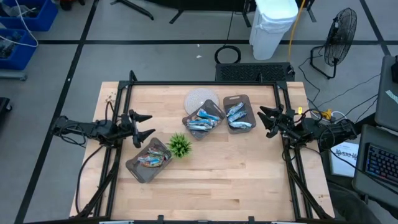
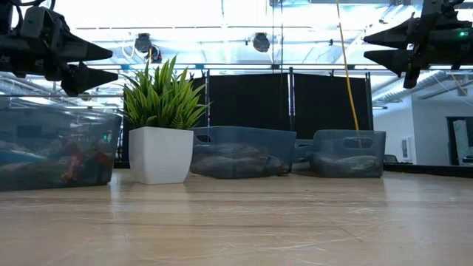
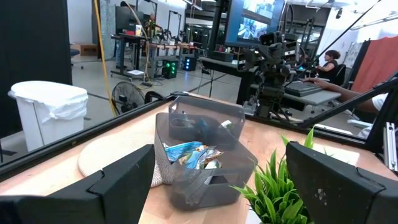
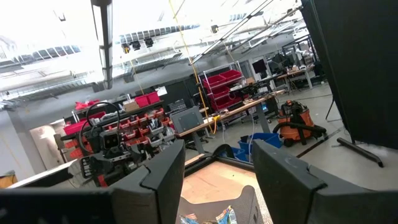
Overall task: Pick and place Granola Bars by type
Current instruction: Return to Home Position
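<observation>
The granola bars lie in three grey trays. A near-left tray (image 1: pixel 149 160) holds bars with red and orange marks (image 1: pixel 151 159). A middle tray (image 1: pixel 203 119) and a far-right tray (image 1: pixel 238 114) hold blue and silver bars (image 3: pixel 193 154). My left gripper (image 1: pixel 149 124) hovers open at the table's left edge, pointing level toward the middle tray, with nothing between its fingers. My right gripper (image 1: pixel 264 121) hovers open at the right edge beside the far-right tray, tipped slightly up and empty. Both stand high above the table in the low view: left gripper (image 2: pixel 111 63), right gripper (image 2: pixel 367 46).
A small green plant in a white pot (image 1: pixel 180 145) stands between the near-left and middle trays. A pale round disc (image 1: pixel 201 99) lies under the middle tray's far side. Bare wood (image 1: pixel 236 180) fills the table's near half. Black frame rails (image 1: pixel 199 83) run along the table's edges.
</observation>
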Controlling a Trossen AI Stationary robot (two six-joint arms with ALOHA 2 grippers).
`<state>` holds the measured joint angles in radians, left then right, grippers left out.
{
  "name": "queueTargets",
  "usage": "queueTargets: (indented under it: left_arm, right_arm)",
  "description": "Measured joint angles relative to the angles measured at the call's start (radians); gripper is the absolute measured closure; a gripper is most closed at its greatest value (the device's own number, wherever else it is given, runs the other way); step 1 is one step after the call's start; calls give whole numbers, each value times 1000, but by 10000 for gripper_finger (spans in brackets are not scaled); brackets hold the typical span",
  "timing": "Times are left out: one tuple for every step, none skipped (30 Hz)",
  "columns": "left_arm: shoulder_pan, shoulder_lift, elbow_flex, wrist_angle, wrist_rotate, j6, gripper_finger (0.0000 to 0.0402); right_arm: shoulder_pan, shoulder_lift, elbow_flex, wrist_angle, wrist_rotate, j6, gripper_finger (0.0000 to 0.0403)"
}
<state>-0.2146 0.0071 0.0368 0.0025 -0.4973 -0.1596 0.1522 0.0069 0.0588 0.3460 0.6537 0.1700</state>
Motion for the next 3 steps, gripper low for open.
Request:
queueTargets:
  left_arm:
    - [0, 0, 0, 0, 0, 0, 41]
    - [0, 0, 0, 0, 0, 0, 41]
    - [0, 0, 0, 0, 0, 0, 41]
  right_arm:
    - [0, 0, 0, 0, 0, 0, 222]
    - [0, 0, 0, 0, 0, 0, 222]
    - [0, 0, 0, 0, 0, 0, 222]
